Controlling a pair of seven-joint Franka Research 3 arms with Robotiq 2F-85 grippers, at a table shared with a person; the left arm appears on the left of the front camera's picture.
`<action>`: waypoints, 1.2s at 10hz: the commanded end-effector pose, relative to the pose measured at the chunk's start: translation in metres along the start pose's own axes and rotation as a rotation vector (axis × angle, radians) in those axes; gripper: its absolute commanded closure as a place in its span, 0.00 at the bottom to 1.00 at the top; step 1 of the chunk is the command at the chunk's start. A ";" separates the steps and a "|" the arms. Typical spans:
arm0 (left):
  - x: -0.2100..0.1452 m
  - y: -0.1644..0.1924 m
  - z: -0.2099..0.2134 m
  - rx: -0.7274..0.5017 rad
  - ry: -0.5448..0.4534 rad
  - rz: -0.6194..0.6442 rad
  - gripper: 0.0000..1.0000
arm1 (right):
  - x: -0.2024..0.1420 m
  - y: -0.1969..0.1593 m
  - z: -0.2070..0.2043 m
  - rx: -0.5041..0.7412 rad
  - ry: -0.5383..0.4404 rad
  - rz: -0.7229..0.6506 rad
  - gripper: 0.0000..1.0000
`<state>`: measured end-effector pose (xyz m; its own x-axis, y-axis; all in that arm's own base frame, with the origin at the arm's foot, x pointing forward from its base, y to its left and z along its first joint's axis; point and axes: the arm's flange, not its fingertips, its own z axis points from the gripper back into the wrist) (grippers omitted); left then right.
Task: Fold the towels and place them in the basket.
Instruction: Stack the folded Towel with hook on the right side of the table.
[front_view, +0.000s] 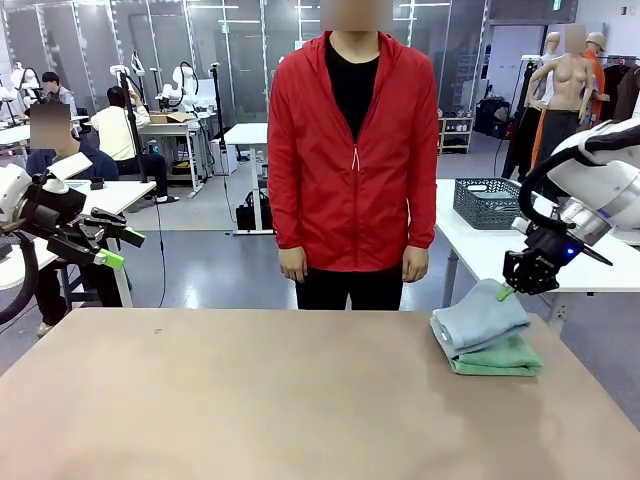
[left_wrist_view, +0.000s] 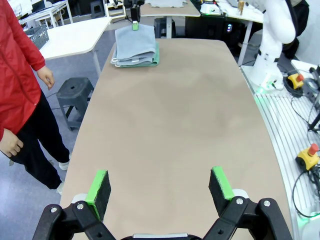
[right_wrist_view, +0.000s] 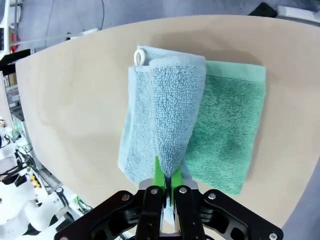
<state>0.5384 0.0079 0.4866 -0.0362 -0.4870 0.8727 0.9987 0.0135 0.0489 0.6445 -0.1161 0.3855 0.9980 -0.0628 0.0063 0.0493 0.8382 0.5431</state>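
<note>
Landmark = the folded towel stack on the tan counter (front_view: 250, 400). Nearest the robot's side, left gripper (left_wrist_view: 160, 187) sits at the counter's end well away from the stack, jaws spread wide, green pads (left_wrist_view: 98, 187) apart with bare counter between them, holding nothing. In the front view it hangs off the counter's left edge, raised, far left of the stack. Stack is near the counter's right edge toward the far side: mint green towel (front_view: 497, 355) folded flat at the bottom, pale blue-grey towel (front_view: 480, 318) folded on top, shifted a bit left so green shows along the stack's right and near edges. Small white loop tag (right_wrist_view: 139, 56) at one corner of the blue-grey towel. Right gripper (right_wrist_view: 167, 186) is directly at the stack, jaws pressed together pinching a raised fold of the blue-grey towel; the cloth tents up from the stack into the jaws. Person in a red jacket (front_view: 352, 160) stands beyond the counter's far edge, left of the stack, hands down at sides. Dark grey mesh basket (front_view: 487, 203) sits on a white table (front_view: 470, 245) behind the stack, well apart from it.
</note>
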 end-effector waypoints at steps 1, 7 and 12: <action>0.002 -0.001 0.001 -0.002 0.006 -0.006 0.00 | 0.005 -0.021 0.003 0.062 0.000 0.043 0.95; 0.002 -0.001 0.001 -0.002 0.006 -0.006 0.00 | 0.015 -0.064 -0.010 0.129 0.079 0.046 0.95; 0.002 -0.001 0.001 -0.002 0.006 -0.006 0.00 | 0.015 -0.075 -0.014 0.065 0.167 -0.062 0.55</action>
<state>0.5385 0.0079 0.4866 -0.0362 -0.4870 0.8727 0.9987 0.0134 0.0489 0.6503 -0.1713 0.3241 0.9934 -0.0010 -0.1144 0.0726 0.7785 0.6235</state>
